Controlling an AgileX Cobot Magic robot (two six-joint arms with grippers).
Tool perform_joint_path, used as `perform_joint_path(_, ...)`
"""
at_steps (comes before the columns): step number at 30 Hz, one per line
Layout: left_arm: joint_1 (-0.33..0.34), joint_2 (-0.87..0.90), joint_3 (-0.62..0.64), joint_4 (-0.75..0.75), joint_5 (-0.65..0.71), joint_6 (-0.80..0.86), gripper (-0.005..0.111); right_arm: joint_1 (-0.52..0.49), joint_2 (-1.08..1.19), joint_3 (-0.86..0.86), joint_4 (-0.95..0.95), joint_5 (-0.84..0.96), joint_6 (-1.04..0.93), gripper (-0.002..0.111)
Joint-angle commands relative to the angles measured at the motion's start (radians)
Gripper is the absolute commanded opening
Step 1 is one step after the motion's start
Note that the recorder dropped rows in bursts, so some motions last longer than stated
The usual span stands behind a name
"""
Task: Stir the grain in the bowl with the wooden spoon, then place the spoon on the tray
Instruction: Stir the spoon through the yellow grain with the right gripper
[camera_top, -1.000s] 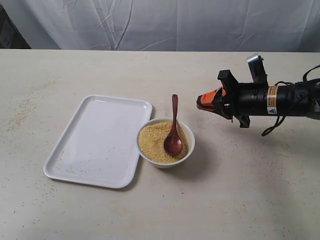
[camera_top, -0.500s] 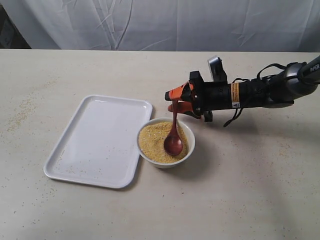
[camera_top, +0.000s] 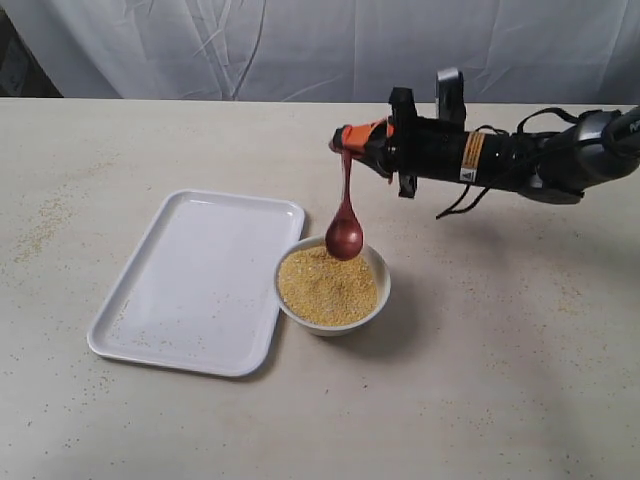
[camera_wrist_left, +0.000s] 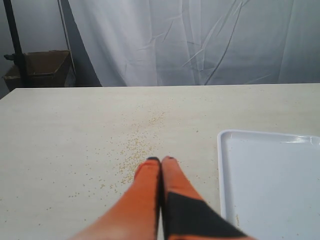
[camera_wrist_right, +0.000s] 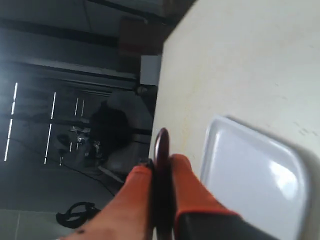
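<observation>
Lifted since half a second ago, the wooden spoon (camera_top: 345, 205) is out of the grain (camera_top: 322, 288), where its oval end lay before, and now hangs in the air over the far rim of the bowl (camera_top: 383, 287). Its long axis runs nearly straight up and down, oval end lowest, close above the grain but not touching it.

At the top, the right gripper (camera_top: 346, 141) pinches the tip of the handle between its orange fingers (camera_wrist_right: 136, 182) (the right wrist view shows the dark handle sandwiched there). That arm reaches in from the right, lying roughly level above the tabletop (camera_top: 480, 380).

From the hanging spoon the tray (camera_top: 190, 270) lies to the left and a little nearer, its right edge just beside the bowl. Laying the spoon down would therefore mean carrying it leftward over the bowl's rim and tipping the handle towards flat. Stirring would instead mean dropping straight back down.

Well away from all this, the left gripper (camera_wrist_left: 161, 161) has its fingers pressed together on nothing and does not appear in the exterior view.
</observation>
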Motion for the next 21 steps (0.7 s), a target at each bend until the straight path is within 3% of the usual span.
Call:
perform_joint_path(1, 0.001, -0.005, 0.004, -0.003, -0.005, -0.003, 0.000, 0.015, -0.098, -0.006, -0.023, -0.030, -0.249, 0.000)
perform_joint_path(9, 0.001, -0.005, 0.004, -0.003, -0.005, -0.003, 0.000, 0.096, -0.166, -0.006, -0.279, -0.030, -0.710, 0.000)
perform_joint_path(16, 0.001, -0.005, 0.004, -0.003, -0.005, -0.003, 0.000, 0.206, -0.166, -0.006, -0.329, 0.232, -0.742, 0.000)
perform_joint_path(21, 0.001, -0.005, 0.004, -0.003, -0.005, -0.003, 0.000, 0.258, -0.166, -0.006, -0.395, 0.296, -0.550, 0.000)
